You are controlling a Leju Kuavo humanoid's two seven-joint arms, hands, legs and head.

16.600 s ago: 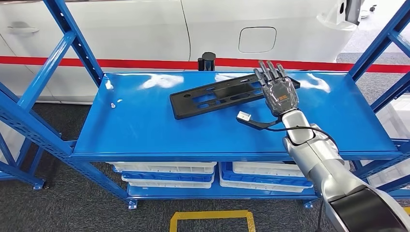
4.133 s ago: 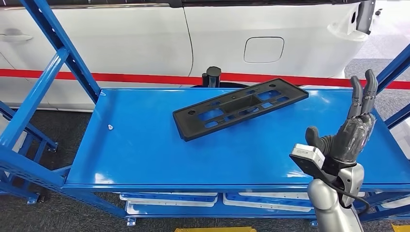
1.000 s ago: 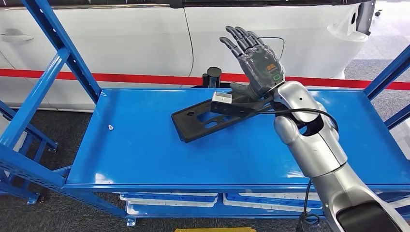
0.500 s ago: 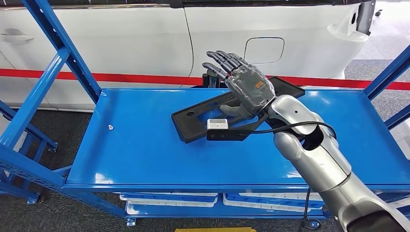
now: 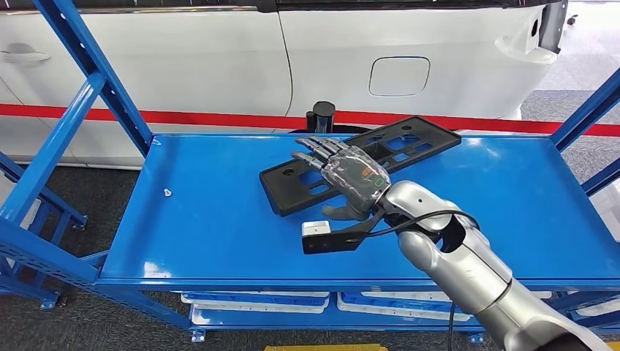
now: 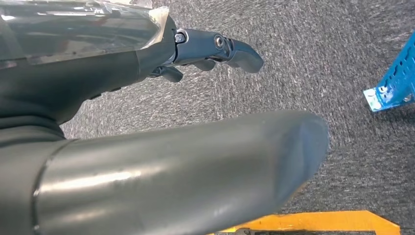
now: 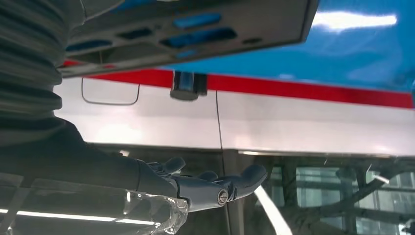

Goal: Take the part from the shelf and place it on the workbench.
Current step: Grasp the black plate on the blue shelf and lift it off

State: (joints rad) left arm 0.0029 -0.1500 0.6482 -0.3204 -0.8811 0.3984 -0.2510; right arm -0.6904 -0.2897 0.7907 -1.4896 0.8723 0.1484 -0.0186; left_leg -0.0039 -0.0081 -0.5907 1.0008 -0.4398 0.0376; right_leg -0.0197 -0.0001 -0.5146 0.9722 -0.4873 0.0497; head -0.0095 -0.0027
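Right hand (image 5: 353, 174): fingers (image 5: 313, 151) stretched flat and apart, palm down, gripping nothing, lying over the middle of the black part (image 5: 413, 138); contact can't be told. Probably flat so it can press or slide the thin plate towards an edge for a grip. Part lies flat and slantwise on the blue shelf (image 5: 205, 219), towards the back, far end well to the right of a black post (image 5: 322, 115). Left hand (image 6: 147, 58) hangs over grey floor (image 6: 318, 58), fingers loosely apart, empty. White car (image 5: 219, 51) behind the shelf.

White car body beyond a blue metal rack.
A white car panel (image 5: 219, 58) with red stripe (image 5: 219, 117); stacked white plastic trays (image 5: 256, 301) sit low down.
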